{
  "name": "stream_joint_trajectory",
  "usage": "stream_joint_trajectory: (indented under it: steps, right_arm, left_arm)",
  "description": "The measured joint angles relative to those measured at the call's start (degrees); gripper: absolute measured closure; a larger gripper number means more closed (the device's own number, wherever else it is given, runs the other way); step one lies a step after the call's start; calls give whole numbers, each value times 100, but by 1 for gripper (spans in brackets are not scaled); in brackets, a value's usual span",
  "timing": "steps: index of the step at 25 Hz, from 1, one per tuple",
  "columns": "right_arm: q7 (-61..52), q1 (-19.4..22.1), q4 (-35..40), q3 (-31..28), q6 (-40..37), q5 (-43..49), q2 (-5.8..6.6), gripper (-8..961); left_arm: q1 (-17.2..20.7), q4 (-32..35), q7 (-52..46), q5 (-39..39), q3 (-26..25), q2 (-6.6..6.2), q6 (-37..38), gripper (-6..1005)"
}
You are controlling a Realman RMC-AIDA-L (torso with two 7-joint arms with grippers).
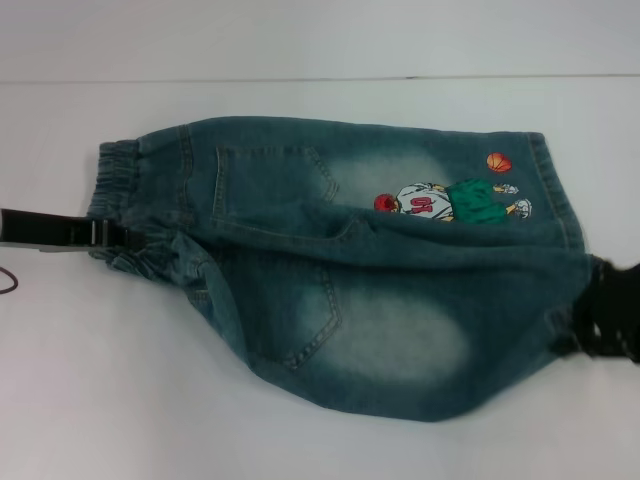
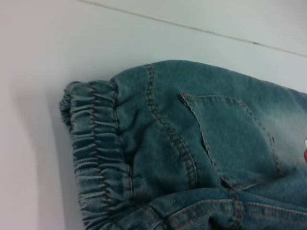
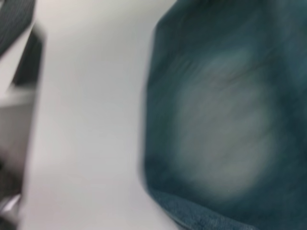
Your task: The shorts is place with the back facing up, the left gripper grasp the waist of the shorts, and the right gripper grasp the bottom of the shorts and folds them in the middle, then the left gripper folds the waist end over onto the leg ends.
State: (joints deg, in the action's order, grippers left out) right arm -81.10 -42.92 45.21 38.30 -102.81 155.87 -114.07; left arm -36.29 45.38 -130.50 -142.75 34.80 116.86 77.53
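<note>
The blue denim shorts (image 1: pixel 340 260) lie back up across the white table, ruffled waist (image 1: pixel 120 170) on the left and leg hems, the bottom (image 1: pixel 562 200), on the right. A cartoon basketball player (image 1: pixel 450 200) is stitched on the far leg. My left gripper (image 1: pixel 105 235) comes in from the left edge and is shut on the near part of the waist, which bunches there. My right gripper (image 1: pixel 590 315) at the right edge is shut on the near leg hem, and the near half is slack and bulges toward the front. The left wrist view shows the waistband (image 2: pixel 91 143) and a back pocket (image 2: pixel 230 139).
White table (image 1: pixel 100 400) surrounds the shorts, with a seam line (image 1: pixel 300 78) along the back. A thin dark cable (image 1: pixel 8 282) loops at the left edge. In the right wrist view, blurred denim (image 3: pixel 225 115) sits beside bare table.
</note>
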Motion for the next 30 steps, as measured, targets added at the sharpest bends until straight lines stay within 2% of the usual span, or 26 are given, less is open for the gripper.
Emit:
stream_joint_trajectory:
  steps: [3, 9, 13, 21, 27, 30]
  right_arm:
    - [214, 372, -68, -355, 342, -829, 80, 901]
    - [642, 1116, -322, -715, 1111, -2576, 6, 901]
    - [861, 1381, -665, -817, 1541, -3336, -1, 902]
    - [1077, 1460, -929, -1373, 1955, -3693, -52, 902]
    - [1110, 1408, -1280, -1499, 2885, -3981, -111, 902]
    - [1204, 1372, -1421, -1503, 3140, -4061, -130, 902]
  left_arm:
    - [77, 79, 17, 151, -3, 5, -2, 956]
    - [308, 105, 294, 672, -17, 68, -59, 956]
    - [520, 105, 562, 1061, -57, 111, -87, 956]
    - [900, 103, 1059, 1679, -774, 128, 242, 957]
    - [1175, 52, 1404, 2224, -1620, 126, 260, 957]
    - [1212, 3, 1516, 2359, -1780, 127, 80, 957]
